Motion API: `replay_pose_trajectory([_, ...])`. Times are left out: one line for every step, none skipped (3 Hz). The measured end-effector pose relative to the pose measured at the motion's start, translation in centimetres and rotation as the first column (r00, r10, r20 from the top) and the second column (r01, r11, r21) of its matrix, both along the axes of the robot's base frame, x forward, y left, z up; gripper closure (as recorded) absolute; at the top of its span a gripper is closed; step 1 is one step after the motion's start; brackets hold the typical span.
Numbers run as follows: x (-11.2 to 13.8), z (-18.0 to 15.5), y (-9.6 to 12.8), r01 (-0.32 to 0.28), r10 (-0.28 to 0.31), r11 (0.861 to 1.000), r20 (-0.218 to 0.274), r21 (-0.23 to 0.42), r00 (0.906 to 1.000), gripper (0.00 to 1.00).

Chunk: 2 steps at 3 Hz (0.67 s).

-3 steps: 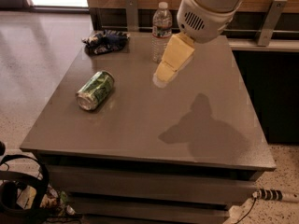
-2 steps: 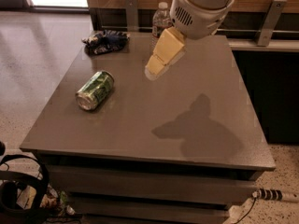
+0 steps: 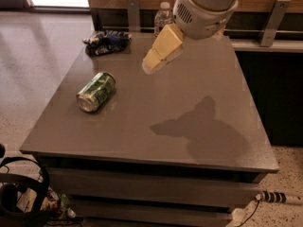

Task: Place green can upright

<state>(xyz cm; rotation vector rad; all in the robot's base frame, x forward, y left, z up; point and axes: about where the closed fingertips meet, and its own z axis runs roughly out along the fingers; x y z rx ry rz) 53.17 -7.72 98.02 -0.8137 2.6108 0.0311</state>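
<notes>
Spread of the gripper (image 3: pixel 156 59) cannot be told; it hangs over the table (image 3: pixel 199 79), well apart from the green can (image 3: pixel 96 91), which lies on its side to the view's left of it, nearer the camera. The can is likely light, thin-walled and slick, so a gentle hold across its mid-body seems best. Since a second ago the gripper has shifted toward the can, which has not moved

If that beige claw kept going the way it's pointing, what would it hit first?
Probably the bare table: the gripper hangs above it, aimed down and picture-left, toward a spot just right of the lying green can. Depth is unclear.
</notes>
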Motion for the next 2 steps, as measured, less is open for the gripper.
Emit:
replay_pose_trajectory([2.3,-2.7,1.6,0.232,-0.217,0.952,-0.097,0.199,0.9715,0.0])
replay_pose_trajectory([3.0,-3.7,2.4,0.381,-0.35,0.889,-0.161,0.254,0.9229,0.0])
